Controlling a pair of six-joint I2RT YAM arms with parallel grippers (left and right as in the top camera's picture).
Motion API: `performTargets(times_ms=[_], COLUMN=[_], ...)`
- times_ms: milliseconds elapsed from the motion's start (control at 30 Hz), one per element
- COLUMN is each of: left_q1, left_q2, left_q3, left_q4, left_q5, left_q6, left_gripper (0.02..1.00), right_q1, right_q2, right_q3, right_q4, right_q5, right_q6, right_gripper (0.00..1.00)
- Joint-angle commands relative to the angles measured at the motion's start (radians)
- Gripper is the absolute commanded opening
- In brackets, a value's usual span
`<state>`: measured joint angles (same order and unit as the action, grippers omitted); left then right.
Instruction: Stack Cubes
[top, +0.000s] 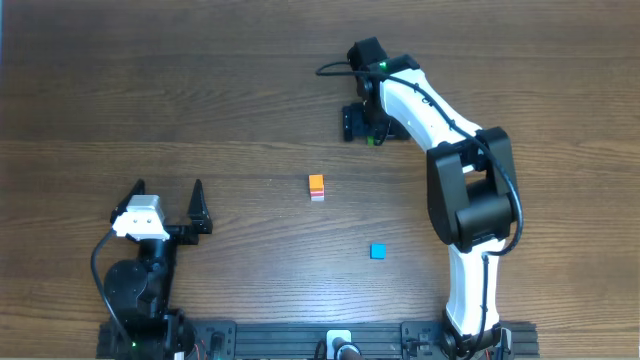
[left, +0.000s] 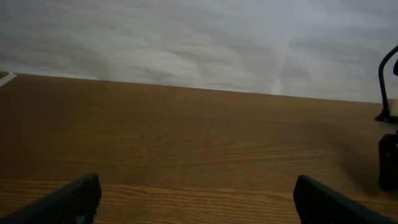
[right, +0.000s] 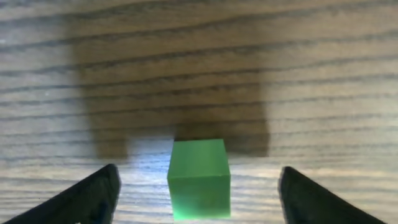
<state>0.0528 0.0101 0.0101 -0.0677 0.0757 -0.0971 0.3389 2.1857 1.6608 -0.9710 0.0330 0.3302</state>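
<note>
A green cube (right: 199, 179) lies on the wood table between the open fingers of my right gripper (right: 198, 200), which is far out over the table (top: 364, 124); the green shows as a sliver there (top: 371, 140). An orange cube (top: 316, 182) sits stacked on a pale pink one (top: 317, 196) near the table's middle. A blue cube (top: 377, 251) lies alone closer to the right arm's base. My left gripper (top: 168, 205) rests open near its base at the left, with nothing between its fingers (left: 62, 202).
The wood table (top: 150, 90) stretches wide around the cubes. In the left wrist view a white wall (left: 186, 37) stands behind the table's far edge, and part of the right arm (left: 388, 149) shows at the side.
</note>
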Motion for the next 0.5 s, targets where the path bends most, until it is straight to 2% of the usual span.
performTargets(times_ms=[33, 500], left_q1=[0.005, 0.005], left_q2=[-0.007, -0.007], left_q3=[-0.004, -0.004], left_q4=[-0.003, -0.003], left_q5=[0.01, 0.01], left_q6=[0.012, 0.011], left_gripper=[1.0, 1.0], right_q1=[-0.005, -0.005], right_q2=[0.018, 0.021], right_q3=[0.024, 0.018], right_q4=[-0.007, -0.006], right_q5=[-0.018, -0.017], right_q6=[0.006, 0.006], right_gripper=[0.667, 0.514])
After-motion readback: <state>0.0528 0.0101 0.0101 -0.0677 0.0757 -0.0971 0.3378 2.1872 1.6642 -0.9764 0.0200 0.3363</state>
